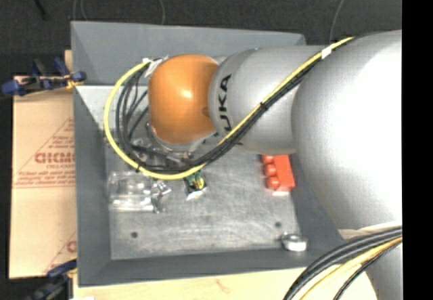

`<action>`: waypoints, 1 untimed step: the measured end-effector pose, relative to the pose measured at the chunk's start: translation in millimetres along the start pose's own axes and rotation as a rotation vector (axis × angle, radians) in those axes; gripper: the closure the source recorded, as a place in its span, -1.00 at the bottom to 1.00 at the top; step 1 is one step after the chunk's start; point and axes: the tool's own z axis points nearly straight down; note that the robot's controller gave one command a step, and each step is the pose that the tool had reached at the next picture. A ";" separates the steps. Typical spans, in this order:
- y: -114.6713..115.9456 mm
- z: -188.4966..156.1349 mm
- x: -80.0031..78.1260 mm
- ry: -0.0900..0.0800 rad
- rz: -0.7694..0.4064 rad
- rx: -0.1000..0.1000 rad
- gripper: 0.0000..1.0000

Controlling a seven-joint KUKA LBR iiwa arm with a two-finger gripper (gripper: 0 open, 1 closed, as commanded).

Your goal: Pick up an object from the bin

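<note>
The pincer (169,158) sits low in the bin (203,234) (open or closed, I cannot tell), seemingly at the approach step, with a clear plastic piece (134,194) just beside it and a red block (279,174) well apart, so next it must centre over one and close.

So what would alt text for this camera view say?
A silver robot arm with an orange wrist cover reaches from the right into a grey bin. On its floor lie a clear plastic piece, a red-orange block and a silver disc.

a clear plastic piece (134,193) lies flat on the bin (216,227) floor's left; a red block (279,174) lies right.
</note>
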 end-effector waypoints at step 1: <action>-1.7 46.9 7.1 -0.023 -0.004 0.000 -1.00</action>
